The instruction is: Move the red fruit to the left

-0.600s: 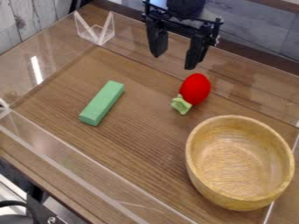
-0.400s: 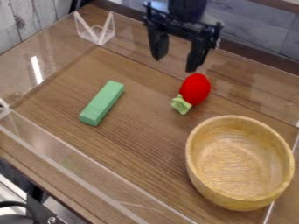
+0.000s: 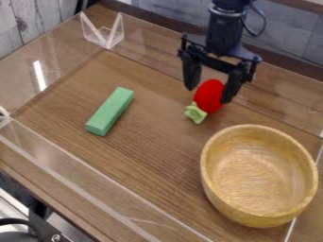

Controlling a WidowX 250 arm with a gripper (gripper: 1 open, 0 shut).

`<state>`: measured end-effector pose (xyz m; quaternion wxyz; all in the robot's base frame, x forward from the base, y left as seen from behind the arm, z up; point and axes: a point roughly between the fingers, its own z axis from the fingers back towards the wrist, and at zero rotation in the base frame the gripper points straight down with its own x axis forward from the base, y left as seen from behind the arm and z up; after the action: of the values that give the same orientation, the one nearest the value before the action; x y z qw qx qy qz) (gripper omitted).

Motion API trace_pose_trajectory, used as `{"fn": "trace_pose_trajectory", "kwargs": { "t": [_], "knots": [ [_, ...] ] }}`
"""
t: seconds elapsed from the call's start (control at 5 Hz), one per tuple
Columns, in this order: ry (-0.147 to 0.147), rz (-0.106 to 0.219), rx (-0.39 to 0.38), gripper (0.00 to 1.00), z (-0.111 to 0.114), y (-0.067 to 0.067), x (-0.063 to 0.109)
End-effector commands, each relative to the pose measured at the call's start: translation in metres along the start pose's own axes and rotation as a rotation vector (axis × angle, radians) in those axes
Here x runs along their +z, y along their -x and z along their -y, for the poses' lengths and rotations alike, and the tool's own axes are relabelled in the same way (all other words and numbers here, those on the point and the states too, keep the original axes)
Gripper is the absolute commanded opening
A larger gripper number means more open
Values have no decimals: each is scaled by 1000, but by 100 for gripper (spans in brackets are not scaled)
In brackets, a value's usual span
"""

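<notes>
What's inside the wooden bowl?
Nothing shows inside the bowl; its floor and most of the inner wall are in plain view. The far wall's outer side and whatever is under the base are hidden.

To the left in the view, you have a bare strip of table (image 3: 164, 142) between the red fruit (image 3: 211, 95) and the green block (image 3: 110, 111), with room to pass. The block bars the way beyond that strip. Below and right of the fruit, the wide wooden bowl (image 3: 259, 175) blocks you with its raised rim. Below the block, you have a broad stretch of bare wood. At the upper left, a clear V-shaped stand (image 3: 105, 31) stands in your way.
</notes>
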<state>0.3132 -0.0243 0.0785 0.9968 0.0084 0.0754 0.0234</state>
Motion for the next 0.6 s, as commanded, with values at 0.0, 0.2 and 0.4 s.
{"fn": "trace_pose_trajectory", "kwargs": {
  "t": [0.0,0.2,0.4],
  "knots": [
    [-12,76,1,100,5,-21,13],
    [-24,80,4,100,6,-32,7],
    [-38,83,2,100,1,-33,0]
  ]
}}
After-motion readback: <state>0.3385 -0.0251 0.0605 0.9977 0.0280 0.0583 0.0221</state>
